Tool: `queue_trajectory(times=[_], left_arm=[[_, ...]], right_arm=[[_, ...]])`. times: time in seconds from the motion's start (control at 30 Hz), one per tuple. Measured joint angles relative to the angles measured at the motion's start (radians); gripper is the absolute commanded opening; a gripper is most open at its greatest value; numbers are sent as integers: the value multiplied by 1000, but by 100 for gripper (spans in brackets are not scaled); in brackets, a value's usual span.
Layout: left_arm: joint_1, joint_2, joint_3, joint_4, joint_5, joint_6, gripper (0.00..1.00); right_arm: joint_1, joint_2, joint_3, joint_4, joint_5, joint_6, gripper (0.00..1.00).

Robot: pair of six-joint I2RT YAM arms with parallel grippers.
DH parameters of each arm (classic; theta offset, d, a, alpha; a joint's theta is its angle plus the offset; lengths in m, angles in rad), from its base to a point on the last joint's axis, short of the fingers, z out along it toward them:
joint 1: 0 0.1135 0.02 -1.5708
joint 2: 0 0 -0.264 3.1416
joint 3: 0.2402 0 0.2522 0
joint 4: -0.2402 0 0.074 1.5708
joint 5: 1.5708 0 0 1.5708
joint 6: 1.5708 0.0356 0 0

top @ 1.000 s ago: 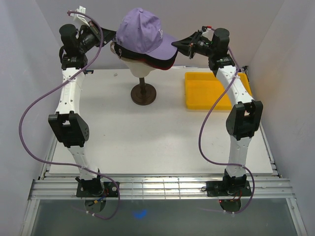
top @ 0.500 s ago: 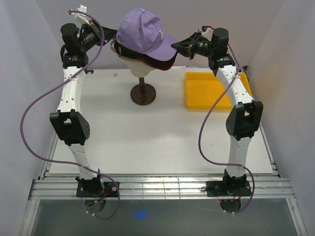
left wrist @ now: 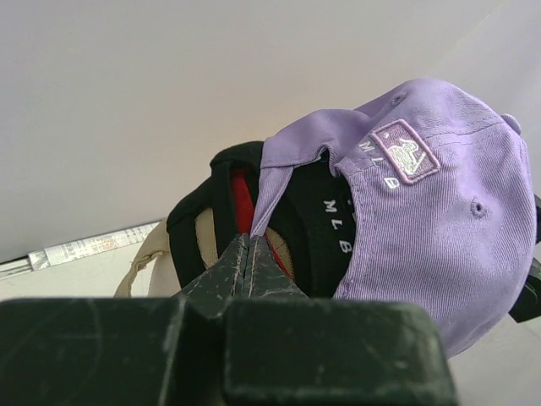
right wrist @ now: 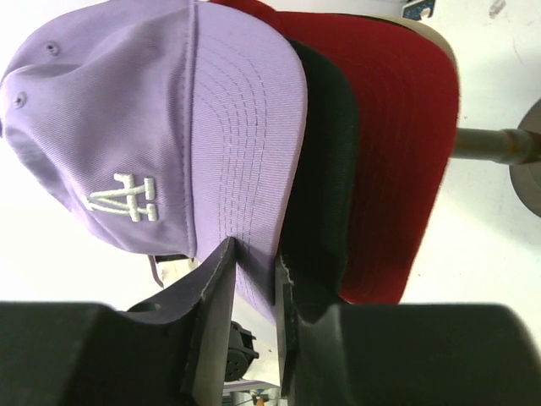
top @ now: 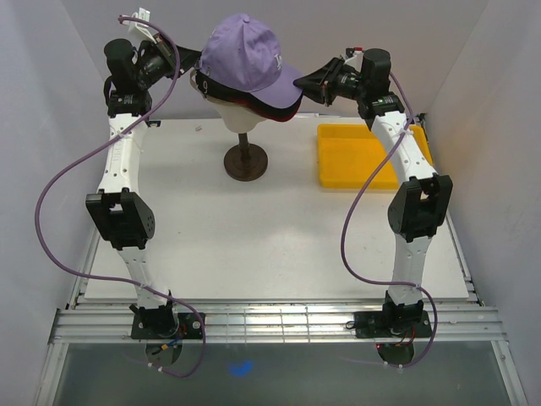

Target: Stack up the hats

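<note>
The left gripper (left wrist: 249, 247) had its fingers pressed together on the tip of the rear strap of the lavender cap (left wrist: 423, 211), at the back opening where black and red fabric showed underneath. The right gripper (right wrist: 254, 262) was opening around the front edge of the same cap's brim, one finger on each face. That cap sat topmost on the stack, over a black cap (right wrist: 325, 169) and a red cap (right wrist: 397, 144). All were carried on the beige mannequin head (top: 241, 114) above its dark stand (top: 246, 161), with a yellow tray (top: 359, 156) off to the right. The step looked like seating this last cap. Done well, both arms would draw down evenly, front and back, so the crown settled square and the lavender brim, which sat offset beside the black one, lined up. Letting go gently would keep strap and brim from dragging the stack askew.
</note>
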State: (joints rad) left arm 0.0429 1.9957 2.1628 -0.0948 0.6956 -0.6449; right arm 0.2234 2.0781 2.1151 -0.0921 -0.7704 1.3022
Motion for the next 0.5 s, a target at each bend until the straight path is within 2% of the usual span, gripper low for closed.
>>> queue_trajectory(times=[0.37, 0.5], left_arm=[[13, -1, 0, 3, 22, -2, 2], [33, -1, -2, -4, 24, -4, 6]], right_arm=[[-4, -16, 0, -106, 35, -63, 31], [-29, -16, 3, -181, 71, -105, 25]])
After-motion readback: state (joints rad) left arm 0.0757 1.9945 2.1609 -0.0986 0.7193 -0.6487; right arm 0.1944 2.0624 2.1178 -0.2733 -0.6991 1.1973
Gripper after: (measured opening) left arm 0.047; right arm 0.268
